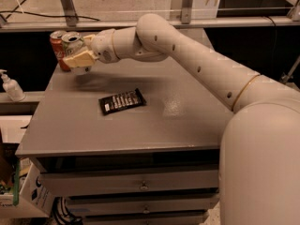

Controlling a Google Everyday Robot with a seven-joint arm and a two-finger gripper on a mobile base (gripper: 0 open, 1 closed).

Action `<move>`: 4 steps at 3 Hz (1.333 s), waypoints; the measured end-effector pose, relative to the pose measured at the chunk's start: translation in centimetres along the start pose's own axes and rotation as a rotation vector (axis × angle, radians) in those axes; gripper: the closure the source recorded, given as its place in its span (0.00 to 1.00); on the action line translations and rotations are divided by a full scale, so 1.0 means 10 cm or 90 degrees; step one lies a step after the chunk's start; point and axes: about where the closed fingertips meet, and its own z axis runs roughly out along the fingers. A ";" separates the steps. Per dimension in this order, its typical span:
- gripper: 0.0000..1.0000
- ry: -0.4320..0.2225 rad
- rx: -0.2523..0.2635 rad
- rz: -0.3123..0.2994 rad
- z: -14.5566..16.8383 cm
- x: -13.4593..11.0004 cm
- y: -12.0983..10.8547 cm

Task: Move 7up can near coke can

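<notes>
The fingers [80, 58] are closed round the 7up can [71, 37], one cream pad lying across its front and the other behind it, so the gripper [75, 51] sits at the table's far-left corner, about 11 o'clock from the table's middle. The arm [197, 60] reaches there from 4 o'clock, crossing the back half of the grey table [187, 121], which stands on a stack of drawers [140, 184]. A black packet [122, 101] lies flat near the table's centre, at roughly 5 o'clock from the fingers and well apart from them. A soap bottle [10, 86] stands off the table on a ledge at 8 o'clock. The 7up can is upright, its long axis vertical and its silver top showing above the fingers; whether its base rests on the table or hangs just above it cannot be told. The coke can [58, 50], also upright, stands at 9 to 10 o'clock from the held can, just beside it and perhaps touching, partly hidden behind it. The task looks all but finished: the cans are already neighbours, so what remains is probably to set the 7up can down and open the fingers without nudging the coke can, which stands close enough to be tipped by a sideways withdrawal toward 9 o'clock.
</notes>
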 end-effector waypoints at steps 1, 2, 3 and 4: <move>1.00 0.018 0.020 -0.006 0.05 0.09 -0.24; 1.00 0.030 0.040 -0.009 0.05 0.15 -0.46; 1.00 0.040 0.046 0.004 0.05 0.24 -0.56; 1.00 0.056 0.031 0.041 0.08 0.36 -0.57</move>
